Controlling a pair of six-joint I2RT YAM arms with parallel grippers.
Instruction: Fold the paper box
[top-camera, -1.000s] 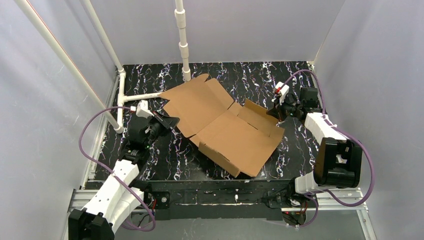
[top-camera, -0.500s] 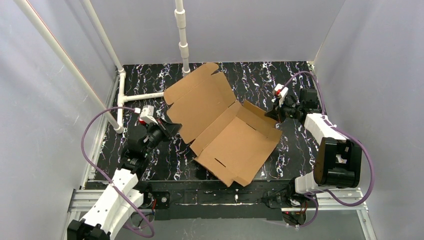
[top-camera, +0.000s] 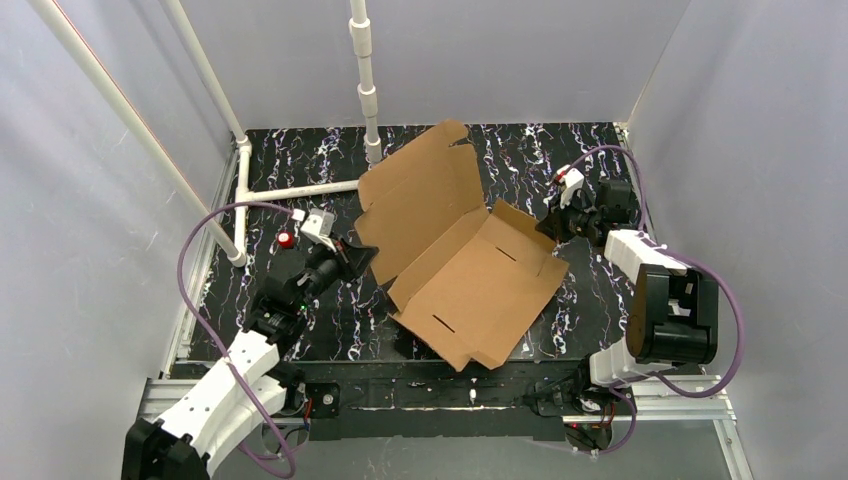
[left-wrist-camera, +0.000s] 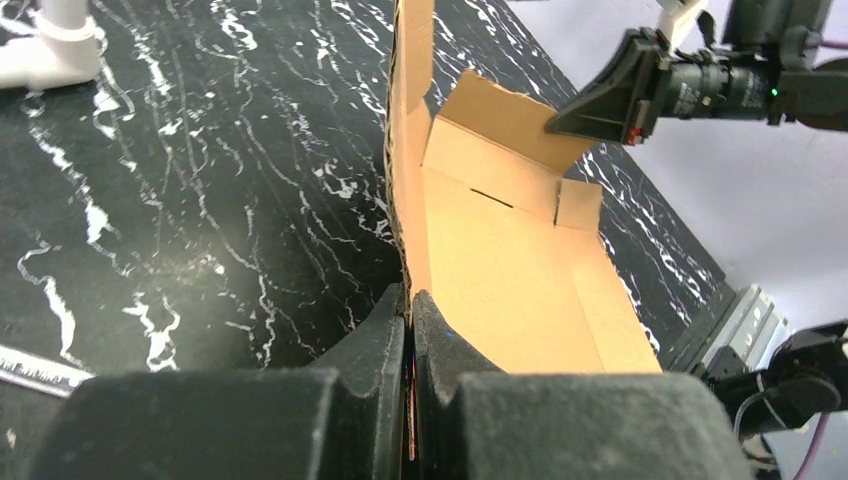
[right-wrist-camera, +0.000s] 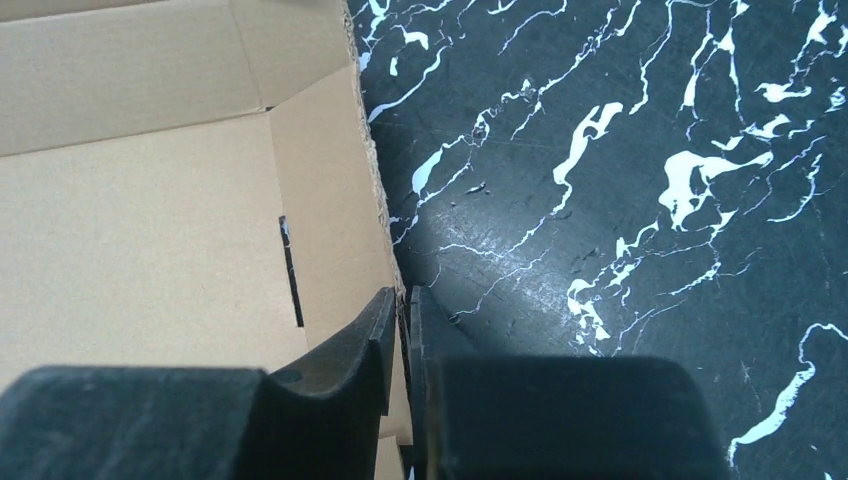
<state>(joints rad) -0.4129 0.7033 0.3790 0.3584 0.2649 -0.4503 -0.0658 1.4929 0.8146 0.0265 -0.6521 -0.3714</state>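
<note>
The paper box is a brown corrugated sheet lying open on the black marbled table, its base panel flat with low side flaps. Its lid panel stands tilted up steeply at the back left. My left gripper is shut on the lid's lower left edge; in the left wrist view the cardboard runs straight up from between the closed tips of that gripper. My right gripper pinches the box's raised right side flap, whose edge disappears between the near-closed tips of that gripper.
A white pipe frame lies on the table at the back left, with an upright post just behind the lid. Grey walls close in the left, back and right. The table's front edge lies just below the box.
My left gripper has moved right and forward with the lid edge, keeping the lid tilted up. The box has turned slightly. The right gripper has stayed at the right flap.
</note>
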